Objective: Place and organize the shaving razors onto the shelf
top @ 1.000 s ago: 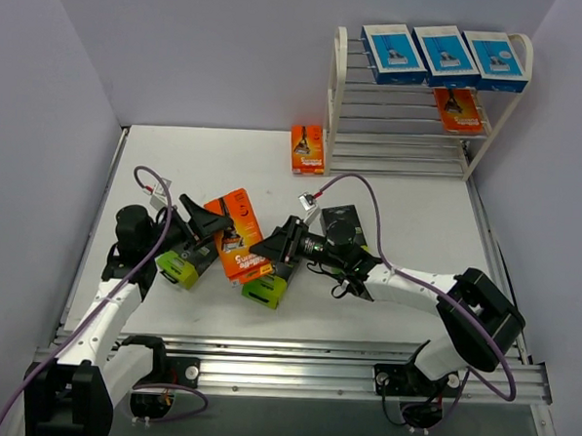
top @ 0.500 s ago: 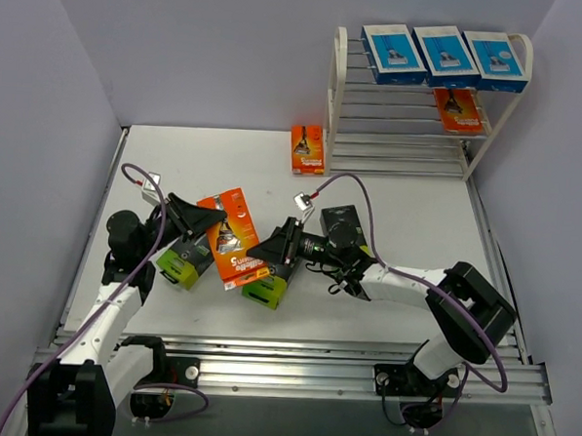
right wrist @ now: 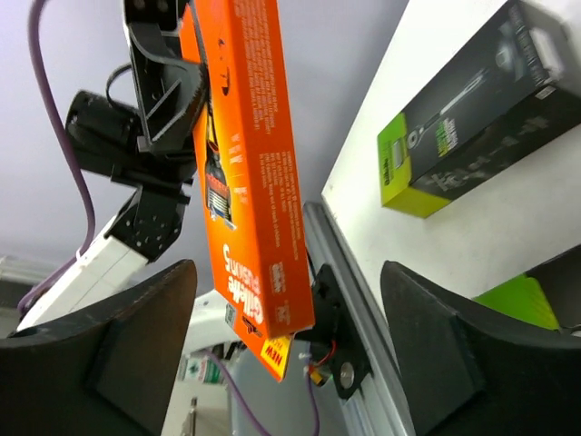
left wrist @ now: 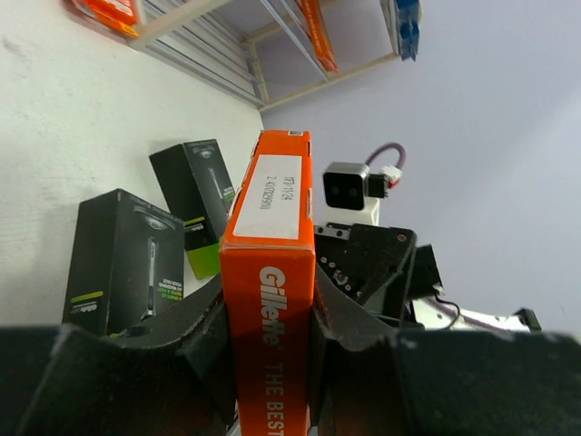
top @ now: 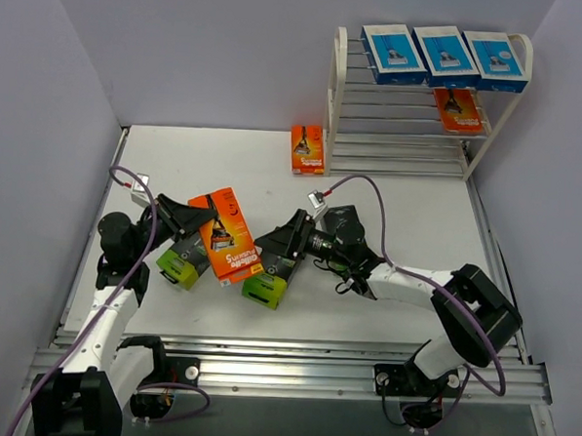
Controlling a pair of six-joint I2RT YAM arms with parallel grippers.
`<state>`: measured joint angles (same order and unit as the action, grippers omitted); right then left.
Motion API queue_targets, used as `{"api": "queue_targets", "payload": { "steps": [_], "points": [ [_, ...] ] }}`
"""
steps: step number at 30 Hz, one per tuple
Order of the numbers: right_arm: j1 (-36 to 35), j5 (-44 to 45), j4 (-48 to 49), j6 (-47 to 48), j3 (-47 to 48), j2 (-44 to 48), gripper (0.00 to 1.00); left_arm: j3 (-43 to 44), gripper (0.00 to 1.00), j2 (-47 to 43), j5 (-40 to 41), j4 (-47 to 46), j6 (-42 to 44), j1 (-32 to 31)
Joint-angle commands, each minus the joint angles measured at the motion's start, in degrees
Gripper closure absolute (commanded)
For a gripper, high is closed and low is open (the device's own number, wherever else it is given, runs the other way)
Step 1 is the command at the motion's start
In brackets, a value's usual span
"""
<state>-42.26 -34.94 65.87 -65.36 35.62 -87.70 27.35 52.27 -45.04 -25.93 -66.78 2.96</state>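
Orange pack [top: 227,236] pinched on edge between the left claw [left wrist: 268,313] fingers; right claw [top: 282,245], just beside it, spread, gripping nothing; black packs [top: 181,263] under both; shelf [top: 335,93] well beyond

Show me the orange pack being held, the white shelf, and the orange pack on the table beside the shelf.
held orange pack [left wrist: 270,300], left wrist view, its narrow side face.
shelf [top: 333,93], top view, left upright post.
orange pack beside the shelf [top: 307,149], top view, printed front.
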Motion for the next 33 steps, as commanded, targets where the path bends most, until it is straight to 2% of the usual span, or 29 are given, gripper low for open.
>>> {"api": "queue_targets", "payload": {
  "steps": [1, 2, 3, 6, 7, 8, 11, 13, 16, 24, 28, 33],
  "points": [
    [0.60, 5.21, -3.18, 2.25, -0.37, 6.39, 0.21, 2.00, 0.85, -1.12, 3.37, 1.93, 0.95, 1.17],
    [0.51, 7.15, -4.68, 3.30, -0.63, 8.75, 0.03, 2.35, 0.85, -1.29, 5.73, 2.98, 0.78, 1.17],
    [0.43, 9.25, -6.26, 3.92, -1.07, 10.08, 0.00, 2.61, 0.86, -1.29, 6.88, 3.60, 0.60, 1.17],
    [-1.94, 18.92, -14.25, 6.73, -2.65, 15.88, 0.00, 3.84, 0.90, -0.59, 10.57, 3.78, -0.80, 1.17],
    [-2.56, 21.20, -17.93, 6.65, -3.35, 17.11, 0.00, 4.20, 0.96, -0.16, 11.37, 3.70, -1.15, 1.17],
    [-3.43, 24.53, -19.10, 6.04, -3.80, 19.04, 0.00, 4.98, 0.98, 0.63, 11.81, 3.17, -2.03, 1.08],
    [-4.84, 25.79, -19.63, 3.23, -4.07, 19.67, 0.00, 5.17, 0.98, 1.34, 14.18, 0.29, -4.22, 0.65],
    [-7.21, 28.16, -22.34, -0.18, -3.28, 19.15, 0.02, 5.16, 0.98, 1.60, 16.02, -1.04, -5.19, 0.47],
    [-9.77, 30.45, -18.69, -5.54, -4.06, 16.43, 0.08, 5.17, 0.98, 1.96, 18.57, -1.75, -6.95, 0.03],
    [-13.64, 34.67, -17.18, -7.32, 0.59, 11.68, 0.15, 5.69, 0.98, 2.31, 23.67, 0.09, -3.09, -6.82],
    [-13.99, 36.51, -16.38, -8.29, 2.09, 9.13, 0.17, 5.34, 0.98, 1.96, 24.56, 1.32, -1.60, -7.79],
    [-14.25, 37.22, -14.19, -9.87, 2.88, 6.67, 0.26, 4.55, 0.98, 1.52, 25.78, 1.94, 0.07, -8.76]
  ]
}}
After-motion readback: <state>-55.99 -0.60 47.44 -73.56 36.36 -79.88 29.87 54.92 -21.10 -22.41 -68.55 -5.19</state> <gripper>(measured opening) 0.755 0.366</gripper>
